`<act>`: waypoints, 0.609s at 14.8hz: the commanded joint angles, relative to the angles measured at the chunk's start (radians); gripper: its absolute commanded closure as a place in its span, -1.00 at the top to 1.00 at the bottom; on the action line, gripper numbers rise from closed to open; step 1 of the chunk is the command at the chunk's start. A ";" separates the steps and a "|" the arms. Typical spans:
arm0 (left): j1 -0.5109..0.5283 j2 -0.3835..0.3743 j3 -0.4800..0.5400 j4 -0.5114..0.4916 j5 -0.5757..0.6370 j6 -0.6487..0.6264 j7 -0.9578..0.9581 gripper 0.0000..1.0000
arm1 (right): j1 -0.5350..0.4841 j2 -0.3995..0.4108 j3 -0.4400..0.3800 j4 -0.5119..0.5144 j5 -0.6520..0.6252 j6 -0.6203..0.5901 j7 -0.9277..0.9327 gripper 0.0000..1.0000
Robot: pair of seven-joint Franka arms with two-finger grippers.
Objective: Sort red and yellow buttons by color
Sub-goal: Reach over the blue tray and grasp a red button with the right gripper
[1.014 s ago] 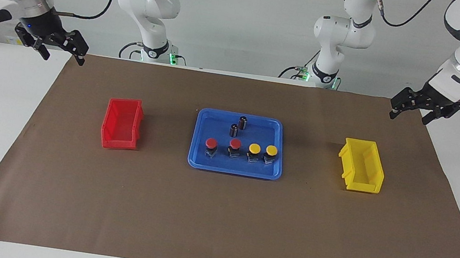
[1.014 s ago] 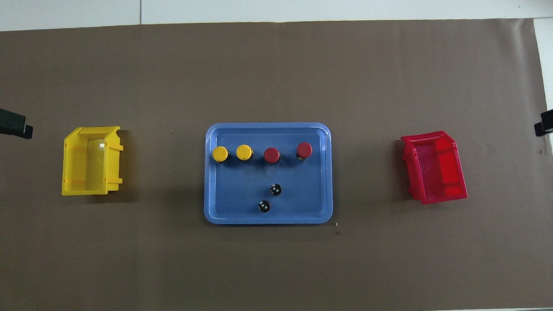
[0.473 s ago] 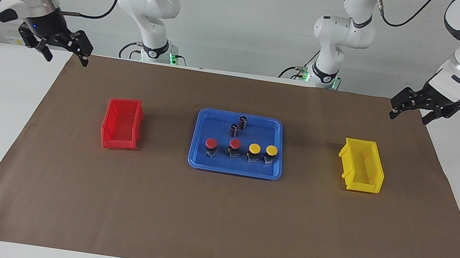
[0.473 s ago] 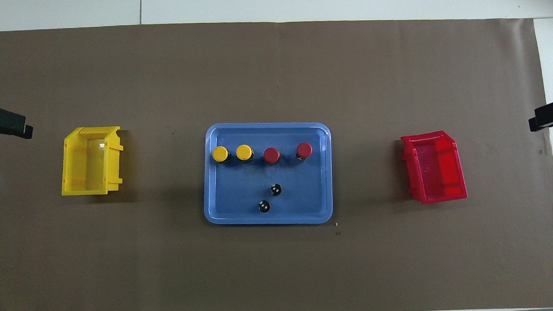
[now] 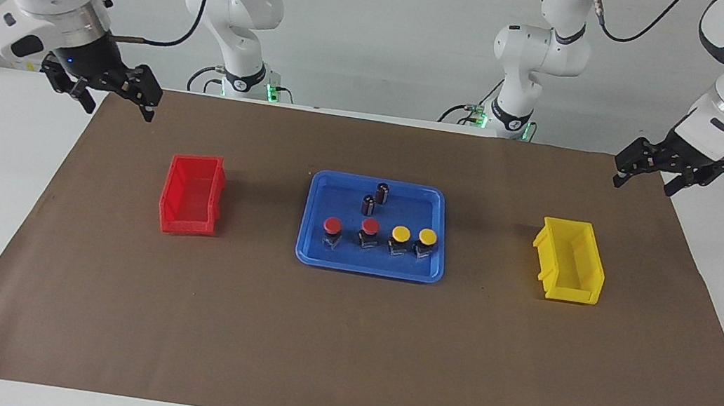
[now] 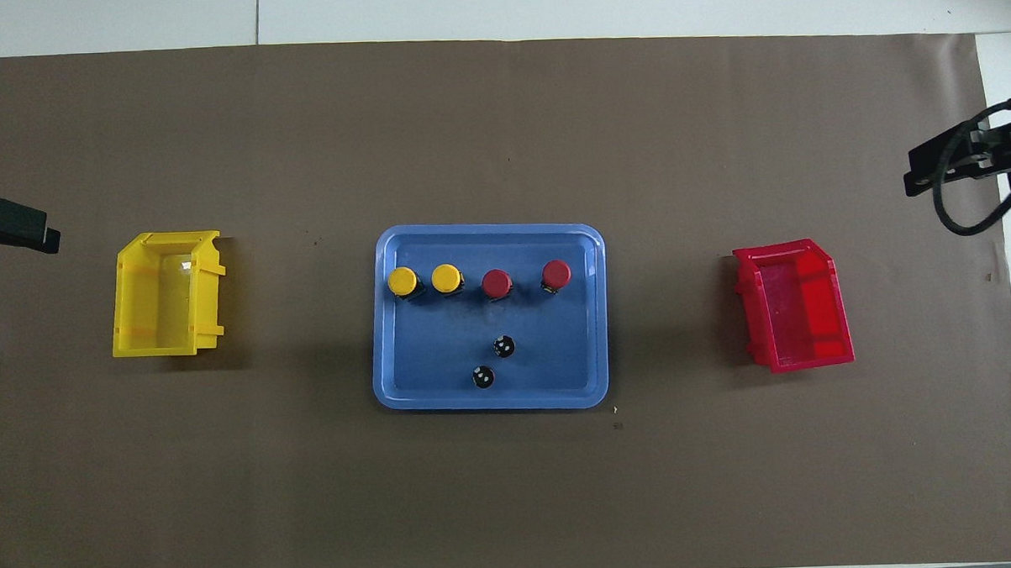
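So there's a blue tray [image 5: 369,263] sitting mid-mat [image 5: 342,342], and all four buttons are lined up in it in one row along the edge farther from the robots: two red buttons [image 5: 332,226] [image 5: 370,226] toward the right arm's end, two yellow buttons [image 5: 401,233] [image 5: 427,236] toward the left arm's end, all upright and standing apart from each other. Two dark cylinders [image 5: 382,192] [image 5: 368,204] stand in the same tray, nearer the robots than the row. Red bin [image 5: 191,197] is out toward the right arm's end of the table, yellow bin [image 5: 570,260] toward the left arm's end, both well apart from the tray and with nothing in them. Right gripper [image 5: 116,98] hangs up in the air over the mat's corner at its own end, fingers spread wide with nothing between them. Left gripper [image 5: 646,173] hangs over the mat's edge at the other end, also spread open and holding nothing. Neither one is anywhere near the buttons.
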 commanded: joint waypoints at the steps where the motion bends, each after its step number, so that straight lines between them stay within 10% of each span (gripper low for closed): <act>1: -0.012 -0.034 -0.009 -0.040 0.016 0.017 -0.018 1.00 | 0.101 0.116 0.045 0.112 -0.047 0.052 0.158 1.00; 9: 0.024 -0.035 0.003 -0.043 0.024 0.009 -0.019 1.00 | 0.397 0.178 0.048 -0.301 -0.073 0.586 0.629 1.00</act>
